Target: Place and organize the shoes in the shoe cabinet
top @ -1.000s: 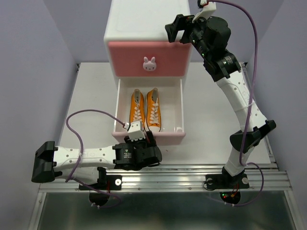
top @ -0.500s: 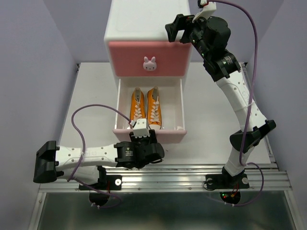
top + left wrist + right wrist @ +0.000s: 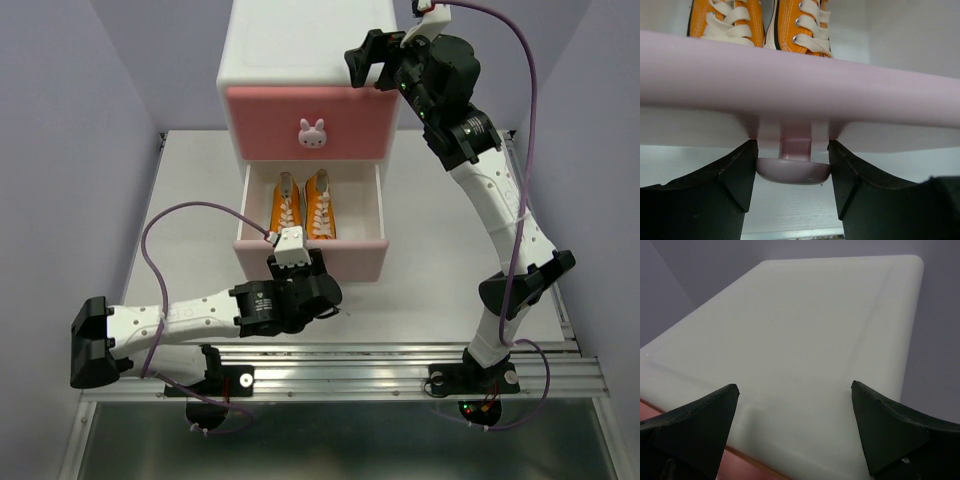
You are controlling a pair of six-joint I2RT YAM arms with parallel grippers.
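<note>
The white shoe cabinet stands at the back of the table. Its darker pink upper drawer is closed. The paler pink lower drawer is partly open and holds the orange pair of shoes side by side, also in the left wrist view. My left gripper is shut on the lower drawer's knob, one finger on each side. My right gripper is open and empty above the cabinet top near its right front corner. The black shoes are out of view.
The white table lies on both sides of the drawer. An aluminium rail runs along the near edge. Purple walls close in the left, right and back. The upper drawer carries a bunny knob.
My left gripper has moved away from me with the knob, and the lower drawer has slid partway into the cabinet. The right arm has not moved.
</note>
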